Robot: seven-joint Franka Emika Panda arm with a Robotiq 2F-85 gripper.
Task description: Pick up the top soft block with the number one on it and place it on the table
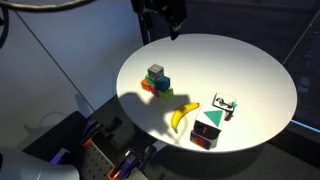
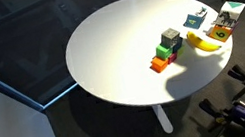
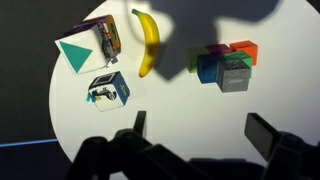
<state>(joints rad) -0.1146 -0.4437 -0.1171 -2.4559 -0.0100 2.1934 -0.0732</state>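
Wrist view: gripper (image 3: 200, 135) enters from the bottom edge, its two dark fingers (image 3: 265, 135) spread wide with nothing between them. Jaws open, no contact with any object.

Beyond the fingertips, well apart from them and off toward the finger on the picture's right, sits the stack of blocks (image 3: 228, 65) on the table (image 3: 170, 100). From this angle the cubes overlap in green, red, teal and grey patches, so I cannot tell with certainty which one is uppermost.

In an exterior view the gripper (image 1: 170, 28) hangs high over the table (image 1: 250, 80), near its far rim. The top soft block (image 1: 155, 72) is well below it and off to one side, resting on the other cubes, untouched. In an exterior view the top soft block (image 2: 170, 37) shows a grey face and sits upright on the stack. The number is too small to read in any view.

Further from the gripper, toward the other finger:
- banana (image 3: 147, 40), lying lengthwise, just beside the stack but apart from it.
- small white cube (image 3: 107, 92), nearer the fingers than the banana.
- box with a teal triangle (image 3: 85, 50), farthest out, close to the table edge.

All items rest on the white top (image 2: 109, 50).
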